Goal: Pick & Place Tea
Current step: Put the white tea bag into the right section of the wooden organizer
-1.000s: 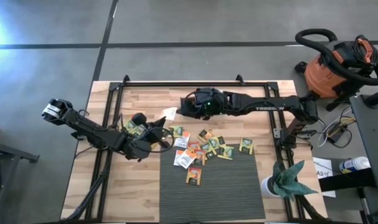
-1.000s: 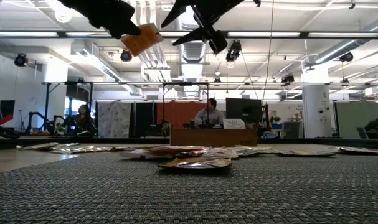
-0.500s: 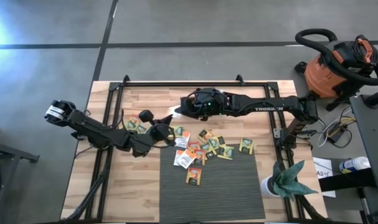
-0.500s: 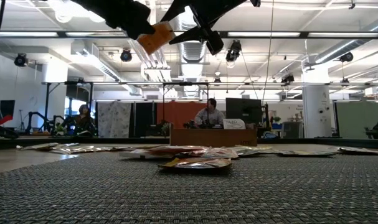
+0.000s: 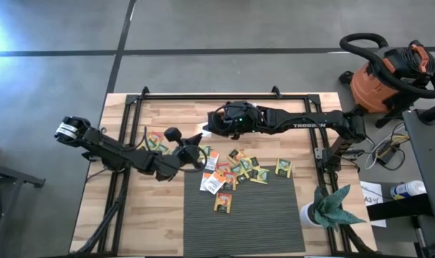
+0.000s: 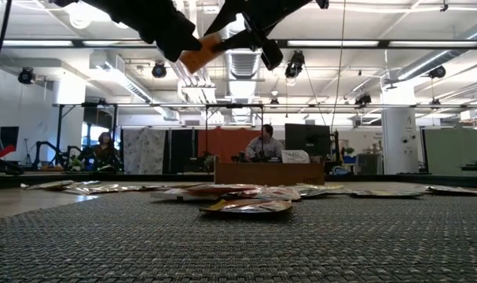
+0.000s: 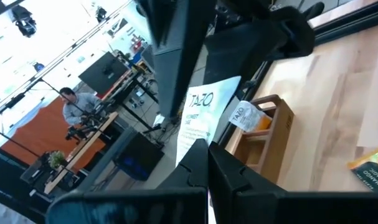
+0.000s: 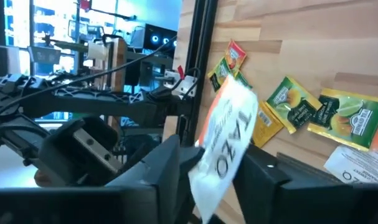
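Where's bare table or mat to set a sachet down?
Free: the lower mat below the lone sachet, and wood right of it toward the plant. Crowded: the sachet cluster and between both grippers.

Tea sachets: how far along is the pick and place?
Done: little; one sachet seems to sit in the wooden tray. In hand: left tool, shut, holds a white-orange sachet in the air, with the right tool at it, likely a handover. Left: most sachets lie loose on the table.
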`<action>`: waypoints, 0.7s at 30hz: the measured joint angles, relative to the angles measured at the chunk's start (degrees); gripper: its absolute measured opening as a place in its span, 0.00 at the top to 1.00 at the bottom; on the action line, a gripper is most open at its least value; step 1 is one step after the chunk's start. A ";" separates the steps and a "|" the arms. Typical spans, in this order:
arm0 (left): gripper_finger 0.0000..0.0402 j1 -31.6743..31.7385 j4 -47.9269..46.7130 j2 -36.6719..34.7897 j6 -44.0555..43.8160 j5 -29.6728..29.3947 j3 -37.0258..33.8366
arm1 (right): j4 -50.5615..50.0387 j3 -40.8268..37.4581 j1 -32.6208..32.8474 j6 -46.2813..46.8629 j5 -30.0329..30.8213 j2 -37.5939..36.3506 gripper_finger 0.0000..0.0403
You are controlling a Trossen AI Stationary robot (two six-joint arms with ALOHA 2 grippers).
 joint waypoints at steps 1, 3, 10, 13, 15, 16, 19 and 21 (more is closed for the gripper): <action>1.00 0.15 0.04 0.00 0.06 0.00 0.00 | -0.20 0.00 -0.02 0.02 -0.31 0.00 0.72; 1.00 0.47 0.28 0.00 0.06 0.01 0.00 | -1.56 0.00 -0.07 0.11 -0.42 0.00 0.76; 1.00 0.51 0.35 0.00 -0.39 1.64 0.00 | -3.54 -0.02 -0.45 -0.83 -0.36 0.00 0.90; 1.00 0.57 0.35 0.00 -1.77 2.04 0.00 | -3.57 -0.02 -0.60 -2.20 0.59 0.00 0.95; 0.99 0.57 0.41 0.00 -2.77 2.69 0.00 | -3.56 -0.02 -0.76 -3.33 0.61 0.00 0.97; 0.98 0.56 0.46 0.00 -3.26 3.10 0.00 | -3.82 -0.02 -0.82 -3.87 0.94 0.00 0.97; 0.91 0.43 0.60 -0.02 -4.84 3.58 0.00 | -4.08 -0.05 -1.10 -6.63 1.97 0.00 0.98; 0.85 0.46 0.59 -0.02 -5.97 3.56 0.00 | -4.09 -0.07 -1.17 -9.12 2.90 0.00 0.98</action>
